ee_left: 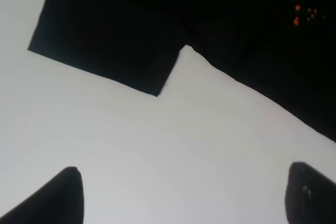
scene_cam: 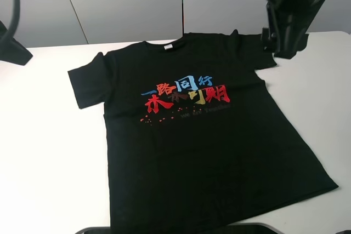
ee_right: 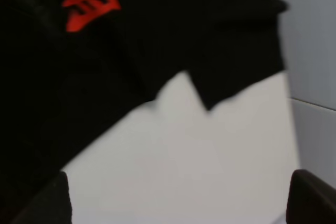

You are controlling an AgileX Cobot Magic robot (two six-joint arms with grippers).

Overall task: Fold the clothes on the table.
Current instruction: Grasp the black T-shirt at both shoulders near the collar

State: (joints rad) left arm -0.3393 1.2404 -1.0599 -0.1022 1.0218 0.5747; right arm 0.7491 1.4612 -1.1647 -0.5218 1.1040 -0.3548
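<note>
The black T-shirt (scene_cam: 208,152) lies flat, front up, on the white table (scene_cam: 49,163), with the coloured print (scene_cam: 186,94) on its chest and the white neck label (scene_cam: 168,47) at the far side. In the left wrist view my left gripper (ee_left: 184,171) is open and empty over bare table (ee_left: 157,145), a short way off the shirt's left sleeve (ee_left: 105,40). In the right wrist view my right gripper (ee_right: 181,179) is open and empty over bare table (ee_right: 199,156) beside the right sleeve (ee_right: 236,51). The right arm (scene_cam: 290,15) hangs above that sleeve (scene_cam: 258,50).
Grey wall panels (scene_cam: 120,4) stand right behind the table's far edge. Part of the left arm (scene_cam: 11,47) shows at the left border. A dark rounded object (scene_cam: 181,229) sits at the near edge, under the shirt's hem. Bare table lies on both sides of the shirt.
</note>
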